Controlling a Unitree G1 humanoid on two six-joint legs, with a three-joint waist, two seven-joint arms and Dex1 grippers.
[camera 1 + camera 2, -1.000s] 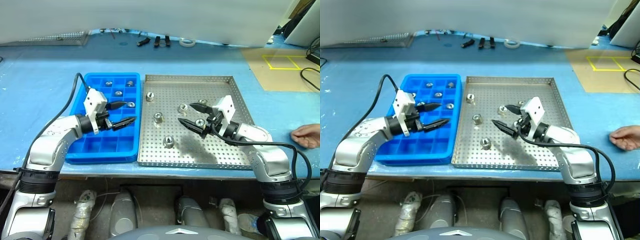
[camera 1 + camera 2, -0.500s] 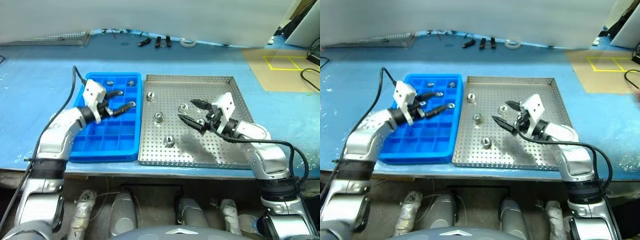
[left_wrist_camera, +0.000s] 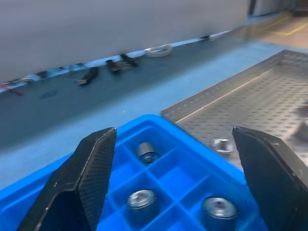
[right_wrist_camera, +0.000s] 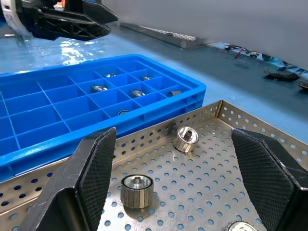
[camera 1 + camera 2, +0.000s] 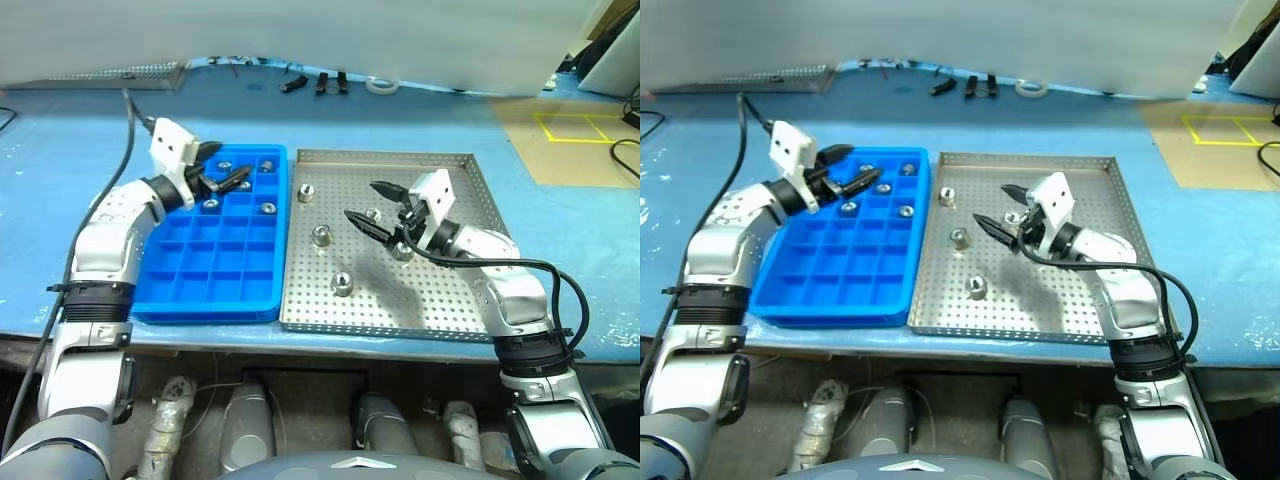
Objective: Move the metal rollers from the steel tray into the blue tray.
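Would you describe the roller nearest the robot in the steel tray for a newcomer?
Find the large perforated square steel tray right of the blue gridded plastic tray. Its small shiny silver metal roller lies alone, closest to the tray's front rim.

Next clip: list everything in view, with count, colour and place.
steel tray: one, silver, perforated, right part of table
blue tray: one, blue, gridded, beside steel tray's left rim
metal rollers: silver; about five in steel tray, several in blue tray's far compartments
table: one, blue
tape ring: one, white, table's far edge
small black items: about three, beside ring
left gripper: black, open, over blue tray's far end
right gripper: black, open, over steel tray
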